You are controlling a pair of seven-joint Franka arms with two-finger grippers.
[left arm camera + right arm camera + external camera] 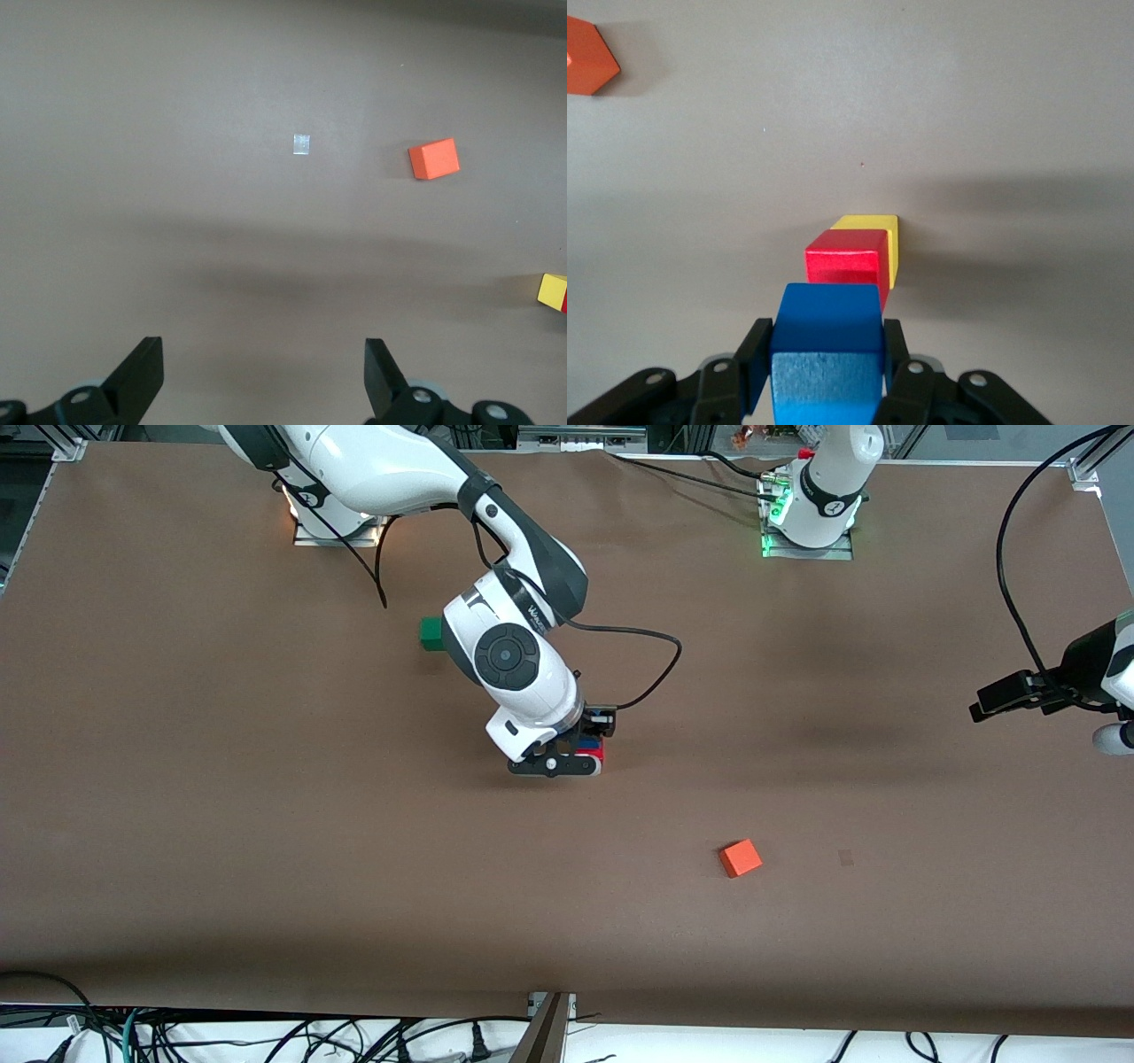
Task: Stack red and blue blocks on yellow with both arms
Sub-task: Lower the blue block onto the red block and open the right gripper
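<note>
Right wrist view shows the blue block [827, 354] clamped between the two fingers of the right gripper [827, 376], held in the air directly over the red block [845, 264], which sits on top of the yellow block [877, 237]; whether blue touches red cannot be told. Blue is a plain bright cube with a paler face toward the camera, red is deep and even, and yellow shows only as a top strip and one side past the red. Under the stack lies a flat brown table [266, 850], matte and lightly shadowed, with metal rails at its corners and loose black cables along its edge nearest the front camera. In the front view the right gripper [567, 760] sits low near the middle of the table, hiding most of the stack. An orange cube [740, 858] lies well apart from it, nearer the front camera, and a green cube [431, 633] peeks out beside the right arm's wrist. Waiting at its own end of the table, the left gripper [263, 376] hangs over bare surface with its fingers spread wide, grasping nothing.
</note>
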